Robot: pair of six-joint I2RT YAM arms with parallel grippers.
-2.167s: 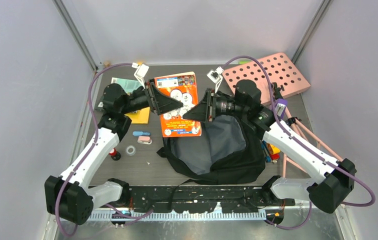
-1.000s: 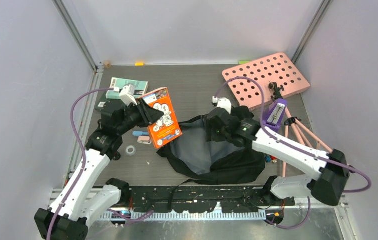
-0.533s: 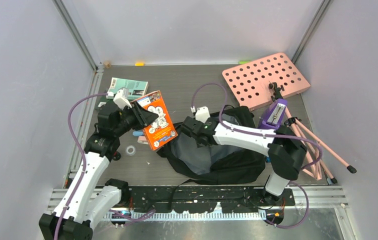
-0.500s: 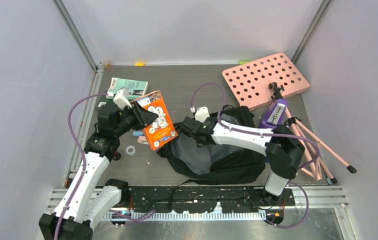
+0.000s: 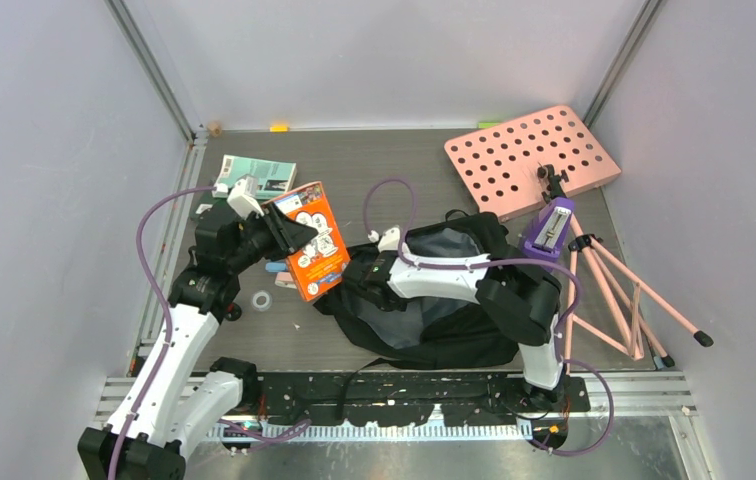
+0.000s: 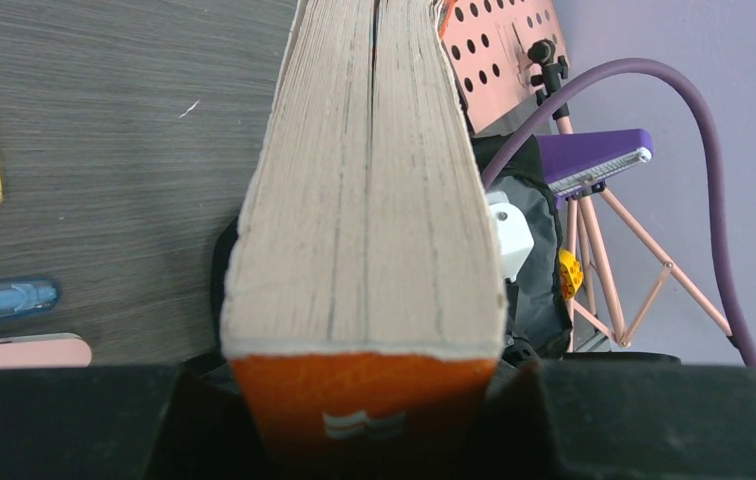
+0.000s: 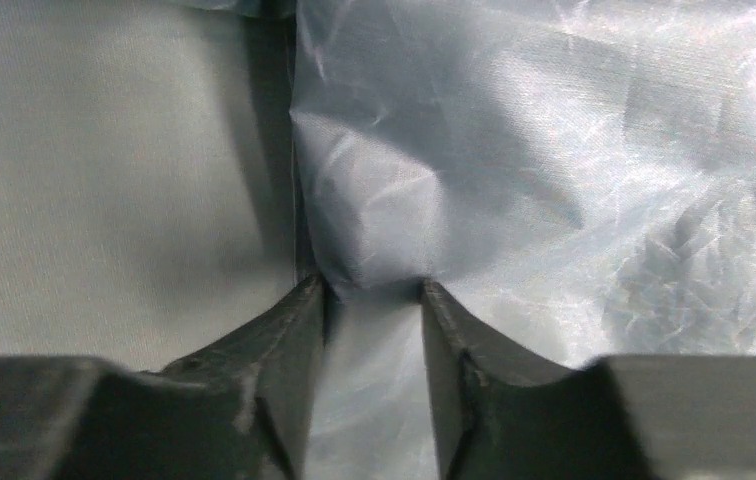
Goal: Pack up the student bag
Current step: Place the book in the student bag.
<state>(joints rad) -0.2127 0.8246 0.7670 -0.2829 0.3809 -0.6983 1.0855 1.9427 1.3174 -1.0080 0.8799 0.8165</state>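
Fabric student bag [image 5: 464, 340] — right gripper [image 7: 372, 288] deeper

You're looking at two matching arms. Your left arm [image 5: 176, 345] is showing white shells on its long links and chunky black housings at every joint, and your right arm [image 5: 434, 280] is showing the same. A purple cable [image 5: 144, 240] is looping along the left one, and another is arching over the right. A small white camera block [image 5: 244, 197] is sitting at each wrist. Both arms are standing on a black rail [image 5: 394, 392]. Up close, the right fingers [image 7: 279, 385] are looking dark grey, wedge-shaped and scuffed. The left fingers [image 6: 84, 420] are reading flat black.
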